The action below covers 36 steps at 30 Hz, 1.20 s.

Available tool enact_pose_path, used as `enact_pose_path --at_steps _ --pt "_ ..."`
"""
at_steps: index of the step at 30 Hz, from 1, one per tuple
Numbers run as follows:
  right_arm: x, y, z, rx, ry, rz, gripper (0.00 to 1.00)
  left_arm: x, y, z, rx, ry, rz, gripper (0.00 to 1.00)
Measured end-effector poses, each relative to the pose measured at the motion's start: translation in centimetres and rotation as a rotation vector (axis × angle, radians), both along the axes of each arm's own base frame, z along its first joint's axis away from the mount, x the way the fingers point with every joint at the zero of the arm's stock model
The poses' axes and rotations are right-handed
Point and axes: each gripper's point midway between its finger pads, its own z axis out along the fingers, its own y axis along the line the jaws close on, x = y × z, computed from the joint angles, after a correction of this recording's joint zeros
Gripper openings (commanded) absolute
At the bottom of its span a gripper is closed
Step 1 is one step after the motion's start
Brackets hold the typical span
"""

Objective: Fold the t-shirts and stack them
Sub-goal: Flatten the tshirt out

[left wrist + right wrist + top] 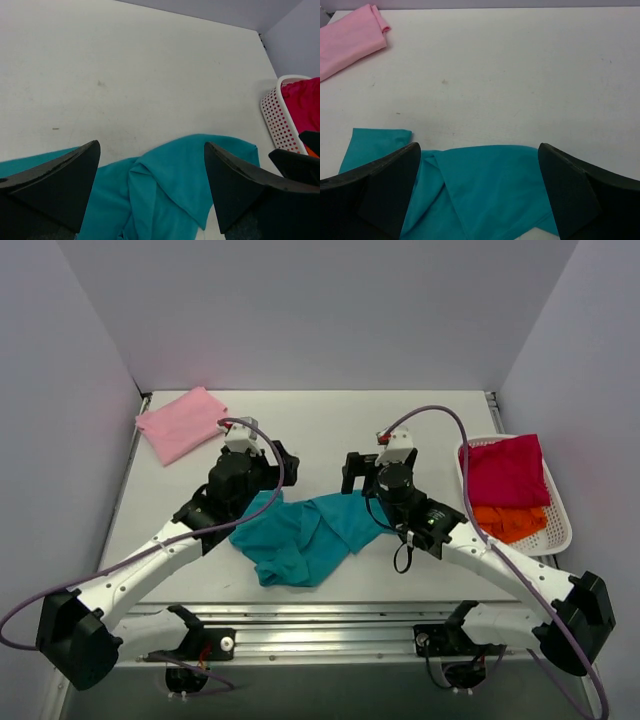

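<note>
A teal t-shirt (298, 536) lies crumpled and loosely bunched at the table's near middle. My left gripper (282, 464) hangs open over its far left edge, with nothing between its fingers (55, 182). My right gripper (353, 473) is open too, above the far right edge of the same shirt. In the left wrist view the teal cloth (170, 182) shows a diagonal fold between the jaws; in the right wrist view the teal cloth (487, 190) lies below the open gripper (478, 146). A light pink t-shirt (182, 423) rests folded at the back left.
A white perforated basket (560, 530) stands at the right edge and holds a magenta t-shirt (506, 469) on top of an orange one (512, 523). Grey walls close in the back and both sides. The bare white tabletop (320, 425) stretches behind the grippers.
</note>
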Motion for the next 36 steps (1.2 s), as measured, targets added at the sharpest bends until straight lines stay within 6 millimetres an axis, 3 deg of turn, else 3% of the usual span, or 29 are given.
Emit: enact_pose_path --at_steps 2,4,7,11,14,18,24,27,32,36 --pt "-0.4 -0.1 0.0 0.004 0.008 -0.001 1.00 -0.5 -0.6 1.2 -0.011 0.045 0.004 0.94" --pt "-0.8 -0.6 0.2 0.019 0.010 -0.016 1.00 -1.3 -0.9 0.8 0.001 0.088 0.016 0.94" --pt "-1.4 -1.6 -0.4 0.048 0.021 -0.051 1.00 -4.2 -1.8 -2.6 0.079 0.190 -0.010 0.94" --pt "-2.0 -2.5 -4.2 0.032 0.086 -0.094 1.00 -8.1 -0.8 -7.6 0.191 0.321 -0.051 0.94" --pt "-2.2 -2.8 -7.0 -0.008 0.149 -0.117 1.00 -9.7 0.9 -9.3 0.205 0.360 -0.039 0.94" --pt "-1.4 -3.7 -8.5 0.009 0.200 -0.155 1.00 -11.1 2.3 -11.0 0.203 0.378 -0.032 0.94" --pt "1.8 -9.8 -11.3 0.179 0.297 -0.327 1.00 -12.3 3.2 -14.7 0.250 0.445 -0.039 0.94" --pt "0.7 -7.2 -13.3 0.217 0.363 -0.284 1.00 -12.3 2.8 -15.4 0.259 0.461 -0.048 0.94" --pt "-5.4 2.4 -16.0 0.227 0.479 -0.073 1.00 -12.2 2.3 -16.1 0.266 0.478 -0.065 0.94" --pt "-8.1 4.5 -16.8 0.271 0.518 -0.058 1.00 -12.2 2.2 -16.1 0.264 0.479 -0.069 0.94"
